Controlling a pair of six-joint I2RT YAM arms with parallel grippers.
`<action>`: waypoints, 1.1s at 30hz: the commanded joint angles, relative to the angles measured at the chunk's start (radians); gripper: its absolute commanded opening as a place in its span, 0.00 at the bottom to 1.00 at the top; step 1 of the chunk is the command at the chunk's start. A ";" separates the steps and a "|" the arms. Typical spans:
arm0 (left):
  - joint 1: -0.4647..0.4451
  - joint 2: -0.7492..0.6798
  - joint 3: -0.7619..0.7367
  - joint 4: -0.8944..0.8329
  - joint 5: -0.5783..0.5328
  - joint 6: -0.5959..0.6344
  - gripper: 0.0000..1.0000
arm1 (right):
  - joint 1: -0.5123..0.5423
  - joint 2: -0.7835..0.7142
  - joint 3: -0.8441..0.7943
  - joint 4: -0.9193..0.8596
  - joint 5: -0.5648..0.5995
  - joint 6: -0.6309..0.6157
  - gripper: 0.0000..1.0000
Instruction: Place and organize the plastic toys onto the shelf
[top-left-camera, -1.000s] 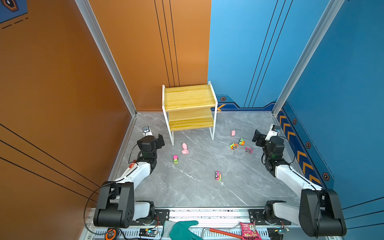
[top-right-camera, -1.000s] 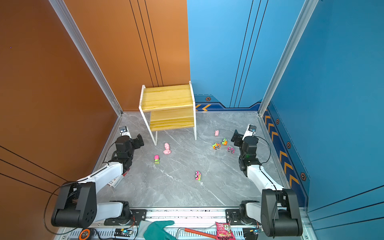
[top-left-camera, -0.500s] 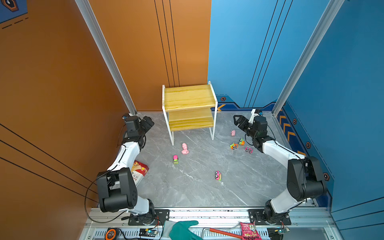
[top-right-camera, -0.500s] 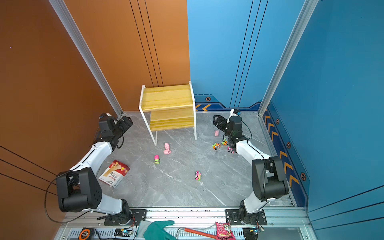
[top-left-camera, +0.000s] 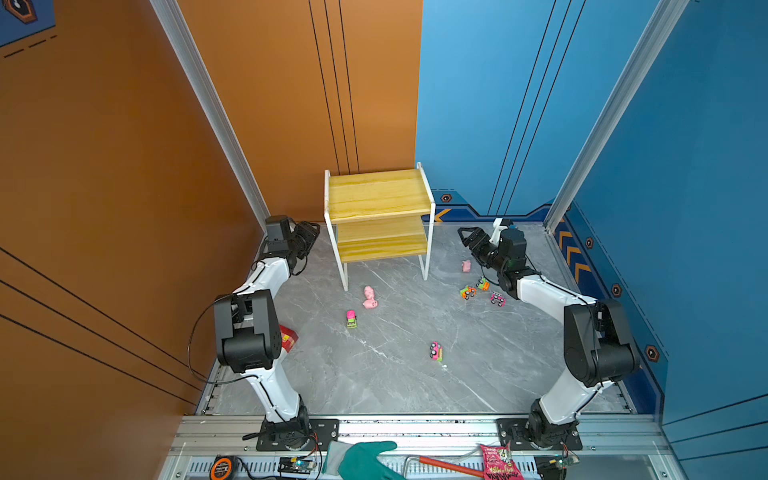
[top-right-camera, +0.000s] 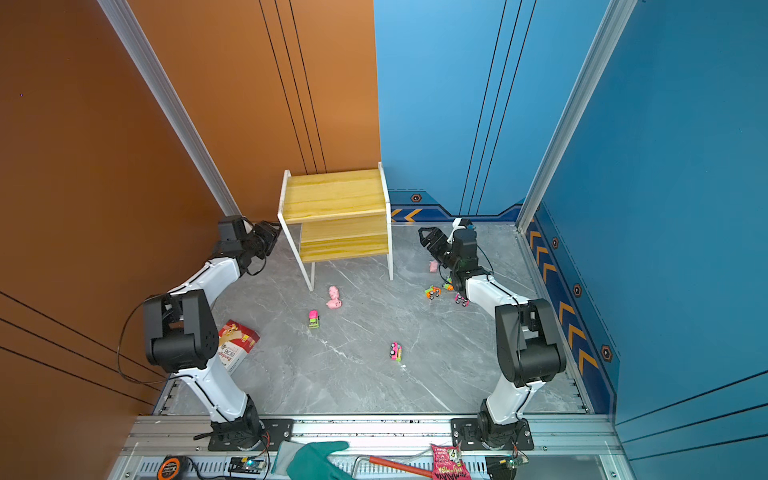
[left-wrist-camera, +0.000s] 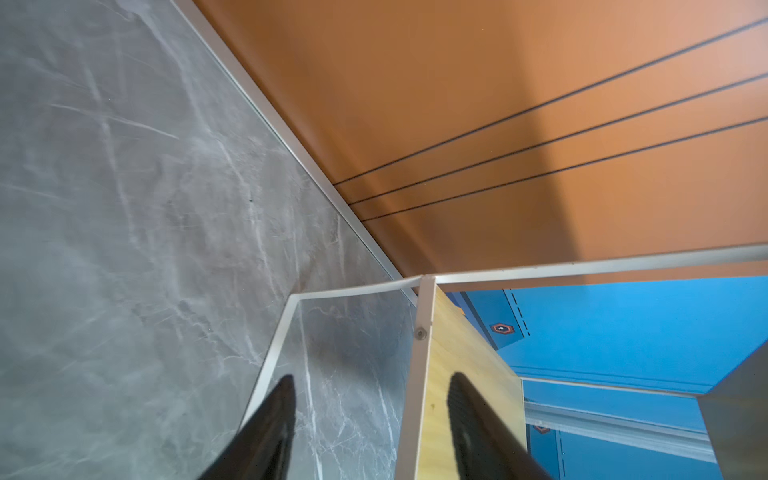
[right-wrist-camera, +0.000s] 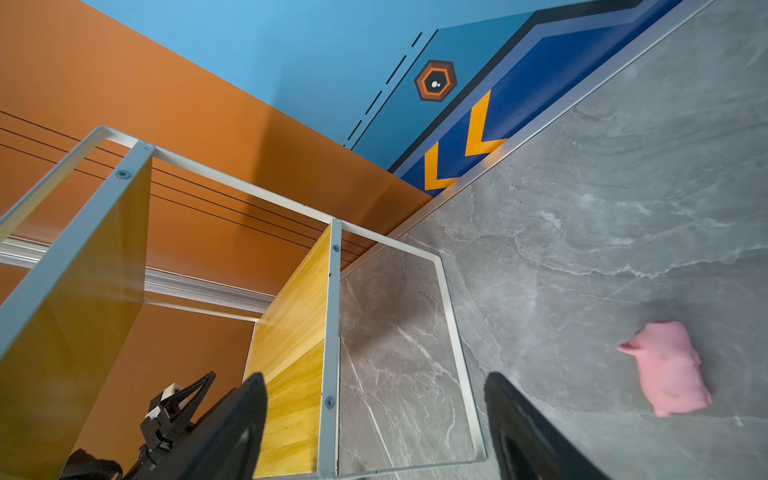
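Observation:
The shelf (top-left-camera: 378, 199) (top-right-camera: 336, 199) stands at the back wall with both boards bare. My left gripper (top-left-camera: 309, 233) (left-wrist-camera: 370, 386) hovers at the shelf's left side, its jaws apart and holding nothing, with the white frame edge (left-wrist-camera: 419, 374) just ahead of them. Off the shelf's right side my right gripper (top-left-camera: 467, 235) (right-wrist-camera: 376, 382) stands wide open and empty. The plastic toys lie on the floor. Two pink pigs (top-left-camera: 369, 297) are near the front left leg and one pig (top-left-camera: 466, 266) (right-wrist-camera: 665, 370) is below my right gripper. Trucks sit at mid-floor (top-left-camera: 351, 319) (top-left-camera: 435, 351) and in a cluster (top-left-camera: 482, 291).
A red and white box (top-right-camera: 235, 345) lies by the left arm's base. On the front rail are a teal glove (top-left-camera: 361, 459), a pink snack packet (top-left-camera: 496, 463), a red-handled tool (top-left-camera: 440, 465) and a tape measure (top-left-camera: 220, 467). Walls close in on three sides.
Both arms have swung further back to the shelf's two sides. The left jaws have narrowed a good deal and the right a little. More of the box has come into view.

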 joint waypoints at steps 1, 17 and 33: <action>-0.026 0.052 0.060 0.041 0.049 -0.038 0.48 | 0.002 -0.046 -0.029 -0.024 -0.019 -0.014 0.82; -0.132 0.236 0.236 0.095 0.111 -0.064 0.22 | 0.002 -0.215 -0.159 -0.249 0.051 -0.228 0.81; -0.226 0.343 0.398 0.098 0.149 -0.073 0.19 | -0.013 -0.299 -0.204 -0.345 0.120 -0.324 0.81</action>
